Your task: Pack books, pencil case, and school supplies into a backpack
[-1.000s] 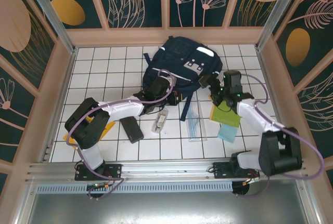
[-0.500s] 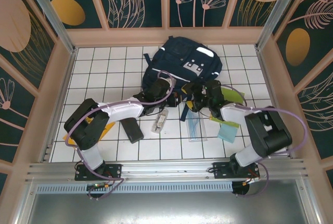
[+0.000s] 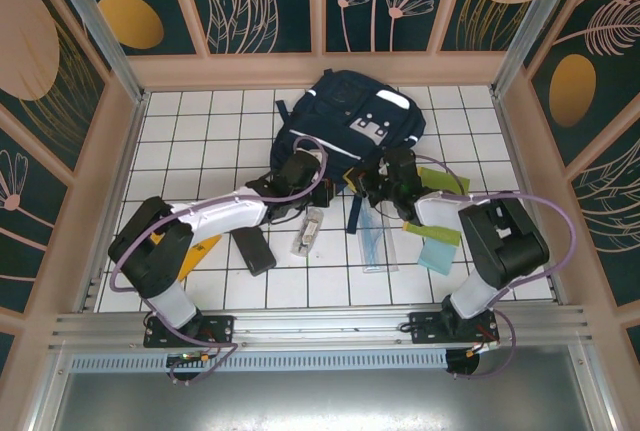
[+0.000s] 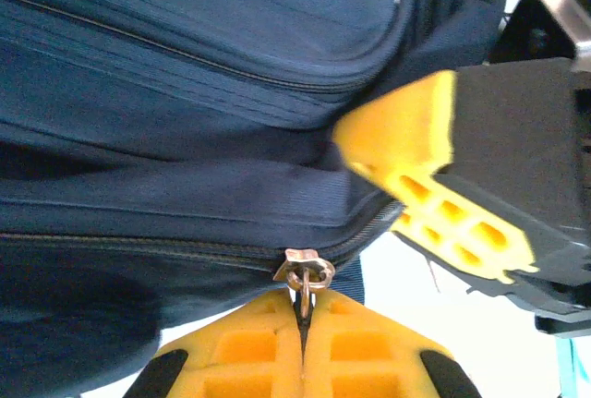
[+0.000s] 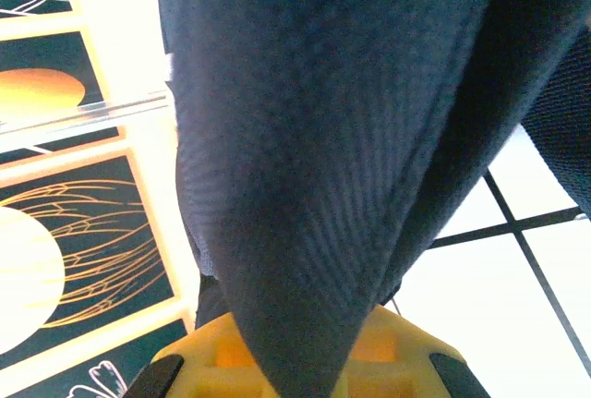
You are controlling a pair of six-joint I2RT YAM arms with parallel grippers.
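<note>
1. At the far middle of the tiled floor (image 3: 200, 141), we found the backpack (image 3: 345, 116) lying flat, grey patch up.
2. The left gripper (image 4: 303, 329) was clenched on the metal zipper pull (image 4: 307, 273) at the backpack's near edge.
3. The right gripper (image 5: 305, 361) was clamped on a fold of the backpack's dark navy material, just right of the left one.
4. Nearer on the tiles lay the pencil case (image 3: 254, 249), the clear tube (image 3: 308, 233) to its right, and the ruler set (image 3: 374, 236) further right.
5. The yellow-green book (image 3: 445, 181) and teal pad (image 3: 437, 256) lay near right. The yellow-orange book (image 3: 200, 251) sat partly under the left arm.
</note>
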